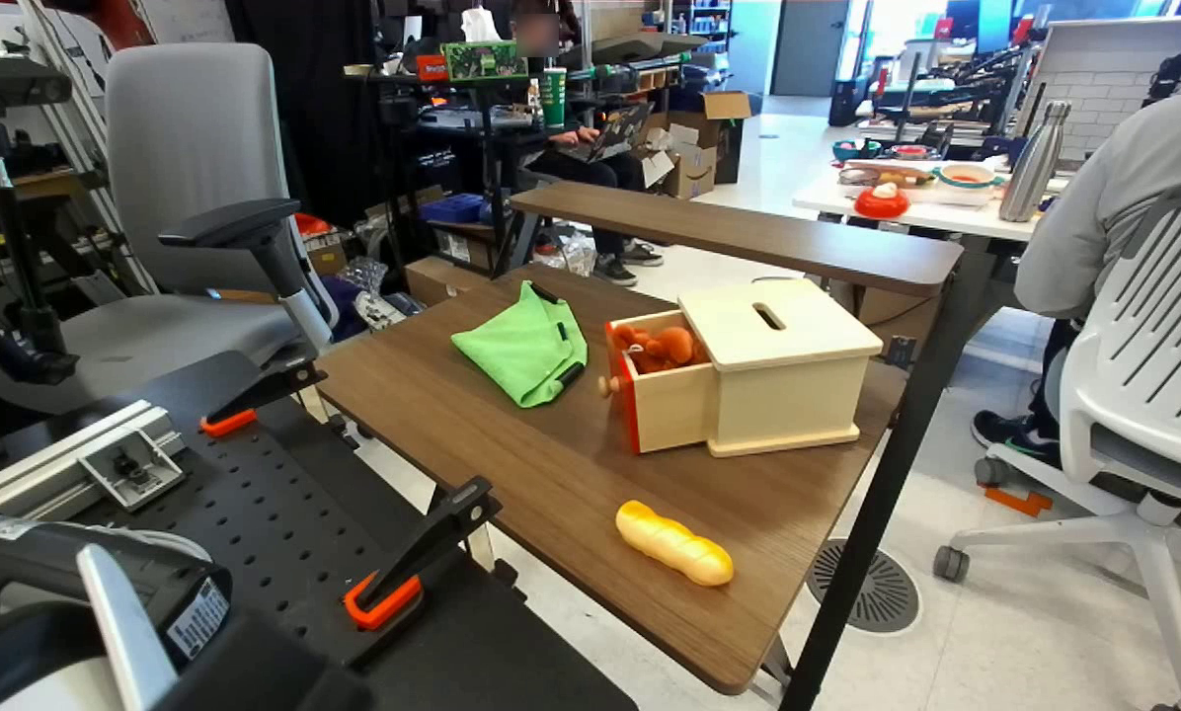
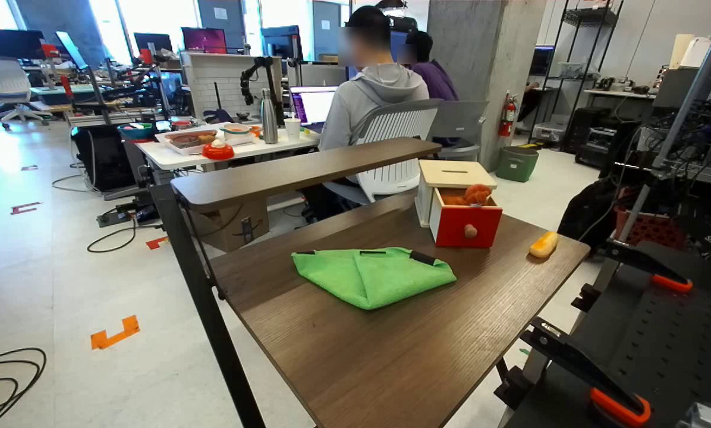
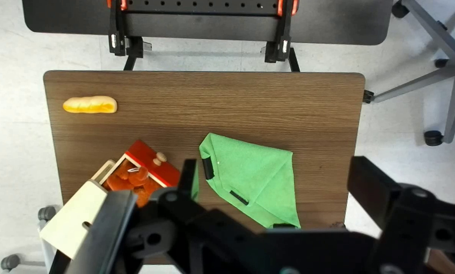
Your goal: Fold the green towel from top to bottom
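The green towel (image 1: 526,348) lies on the brown wooden table, partly folded over itself, with several black strips along its edges. It shows in an exterior view (image 2: 370,276) as a rough triangle with the black strips on its far edge. In the wrist view the towel (image 3: 256,171) lies below my gripper, its lower tip partly hidden by the gripper body. My gripper (image 3: 275,161) is open and empty, its fingers wide apart on either side of the towel in the picture and above the table. The gripper does not show in the exterior views.
A light wooden box (image 1: 788,370) with an open red-fronted drawer (image 2: 467,227) holding an orange plush thing (image 1: 662,348) stands beside the towel. A yellow bread-like toy (image 3: 90,104) lies near a table corner. A raised shelf (image 2: 308,172) runs along one table edge. Clamps (image 1: 383,592) sit on the black bench.
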`<control>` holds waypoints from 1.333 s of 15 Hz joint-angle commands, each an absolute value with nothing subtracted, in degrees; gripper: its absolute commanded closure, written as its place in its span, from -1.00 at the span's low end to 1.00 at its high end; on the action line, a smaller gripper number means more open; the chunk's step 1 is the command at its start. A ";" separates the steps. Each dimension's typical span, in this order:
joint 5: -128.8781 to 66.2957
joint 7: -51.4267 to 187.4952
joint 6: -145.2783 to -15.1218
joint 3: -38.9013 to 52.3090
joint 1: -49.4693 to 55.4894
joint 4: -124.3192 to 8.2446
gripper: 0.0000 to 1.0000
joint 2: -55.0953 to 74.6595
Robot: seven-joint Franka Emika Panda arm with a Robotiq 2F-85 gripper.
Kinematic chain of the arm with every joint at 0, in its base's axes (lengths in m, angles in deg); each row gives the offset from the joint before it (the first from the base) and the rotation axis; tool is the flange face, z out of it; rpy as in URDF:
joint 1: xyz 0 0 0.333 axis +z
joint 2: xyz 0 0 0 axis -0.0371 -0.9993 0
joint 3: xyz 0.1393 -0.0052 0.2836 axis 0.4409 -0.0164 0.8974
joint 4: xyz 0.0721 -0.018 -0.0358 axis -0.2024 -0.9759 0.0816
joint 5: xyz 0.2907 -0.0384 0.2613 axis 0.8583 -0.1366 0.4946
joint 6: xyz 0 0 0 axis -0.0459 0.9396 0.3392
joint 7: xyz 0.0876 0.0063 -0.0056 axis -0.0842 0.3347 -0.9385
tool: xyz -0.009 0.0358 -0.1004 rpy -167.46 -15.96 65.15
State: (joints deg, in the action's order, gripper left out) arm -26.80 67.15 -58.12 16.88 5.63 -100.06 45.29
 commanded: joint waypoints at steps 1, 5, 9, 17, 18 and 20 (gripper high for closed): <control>-24.40 70.81 -67.89 17.19 6.34 -102.26 -1.00 43.10; -24.50 81.82 -87.11 19.52 6.06 -104.52 -1.00 36.23; -21.67 88.35 -104.32 20.21 7.16 -103.47 -1.00 23.67; -8.98 88.00 -118.35 21.13 9.15 -90.94 -1.00 -0.28; -8.09 88.31 -119.05 21.32 9.19 -89.17 -1.00 -2.30; -6.95 88.50 -119.50 21.48 9.32 -85.22 -1.00 -6.45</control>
State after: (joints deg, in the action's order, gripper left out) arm -9.86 88.25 -117.64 20.67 9.13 -92.12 0.24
